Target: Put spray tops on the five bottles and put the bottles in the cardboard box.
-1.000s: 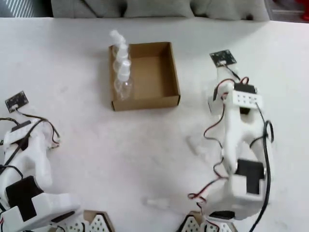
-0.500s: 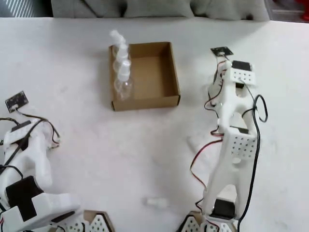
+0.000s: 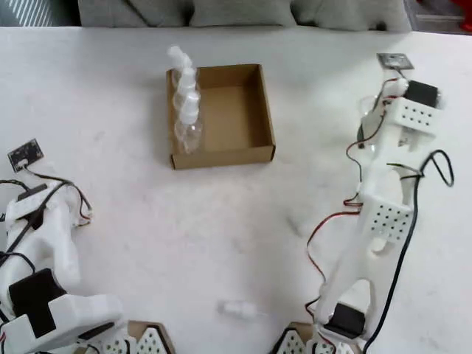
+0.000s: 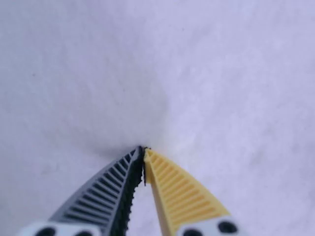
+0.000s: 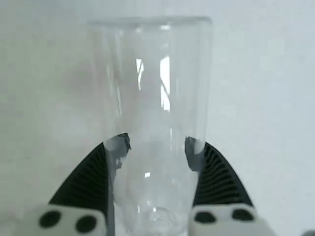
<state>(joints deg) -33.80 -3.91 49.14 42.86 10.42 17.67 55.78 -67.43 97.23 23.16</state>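
Your right gripper is closed around a clear bottle, with its dark fingers pressed against both sides of the glass. In the high view that arm is stretched out to the far right of the table, well apart from the cardboard box. A row of bottles with white tops stands along the box's left wall. Your left gripper has its jaws fully together, holding nothing, over bare table. What looks like a loose spray top lies near the arm bases.
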